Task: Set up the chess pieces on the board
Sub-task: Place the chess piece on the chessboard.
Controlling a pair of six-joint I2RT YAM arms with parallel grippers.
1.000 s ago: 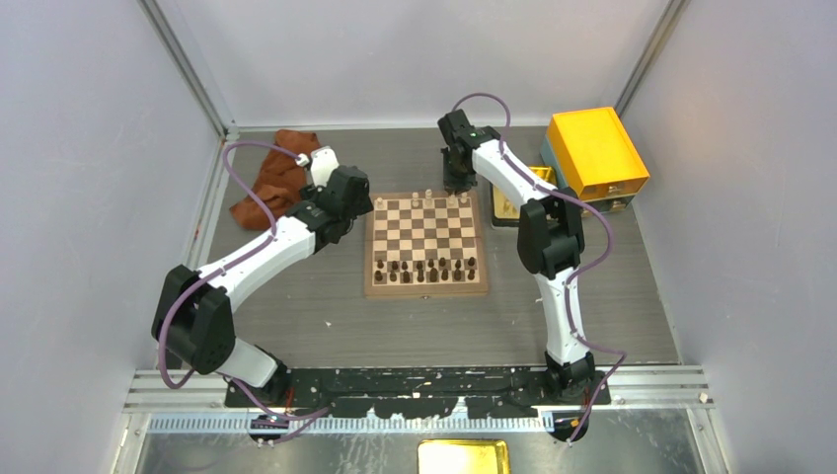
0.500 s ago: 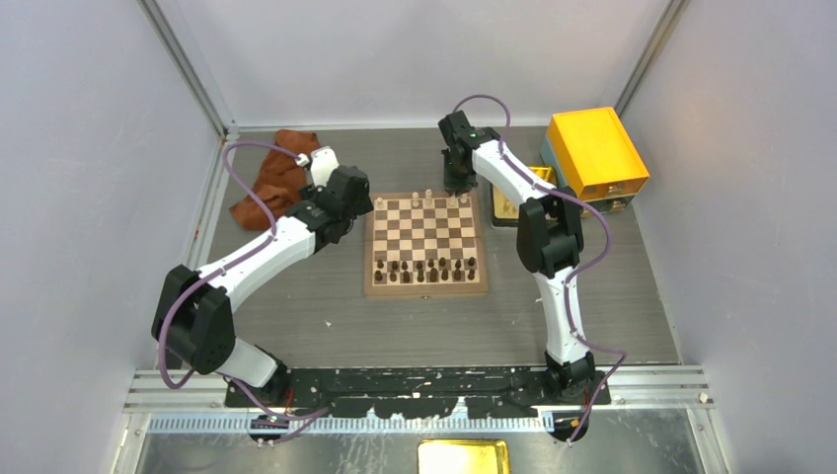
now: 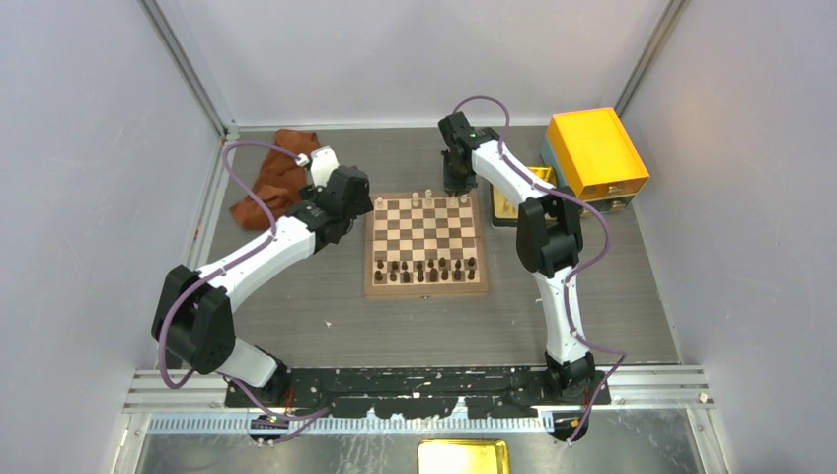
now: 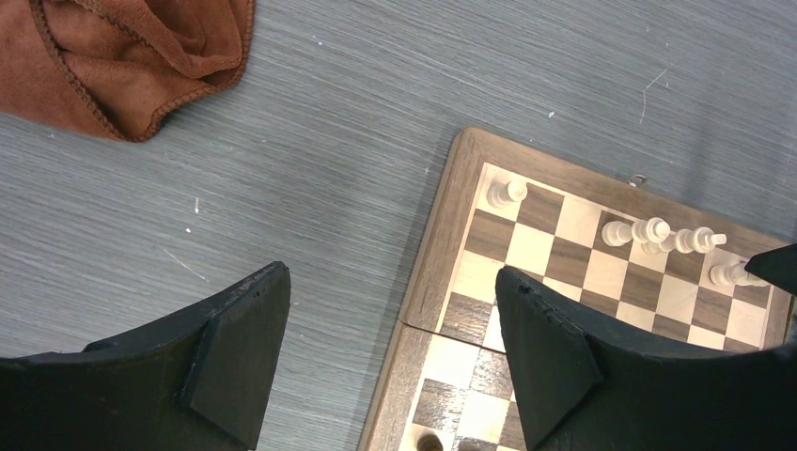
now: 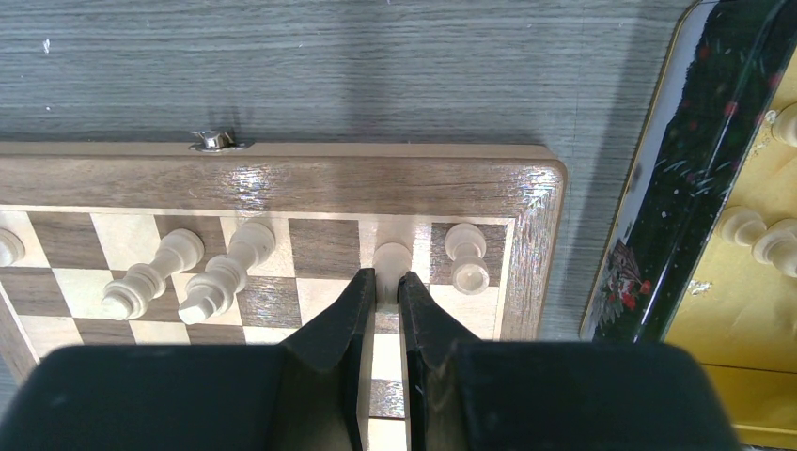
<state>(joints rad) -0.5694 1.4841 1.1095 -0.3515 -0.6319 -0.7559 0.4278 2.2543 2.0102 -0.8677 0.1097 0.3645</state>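
Observation:
The board (image 3: 426,247) lies mid-table, dark chessmen along its near rows. Several cream chess pieces (image 5: 226,280) stand on its far row. My right gripper (image 5: 386,280) is shut on one cream piece (image 5: 392,256) over the second square from the board's right corner, next to another cream piece (image 5: 466,256) in the corner. From above, the right gripper (image 3: 458,183) sits at the board's far right edge. My left gripper (image 4: 393,284) is open and holds nothing, hovering over the board's left border (image 4: 434,272). A lone cream piece (image 4: 507,194) stands in the far left corner.
A rust-brown cloth (image 3: 273,178) lies at the back left. An orange-yellow box (image 3: 595,151) sits at the back right. Beside the board, a dark-rimmed yellow tray (image 5: 752,310) holds more cream pieces (image 5: 766,235).

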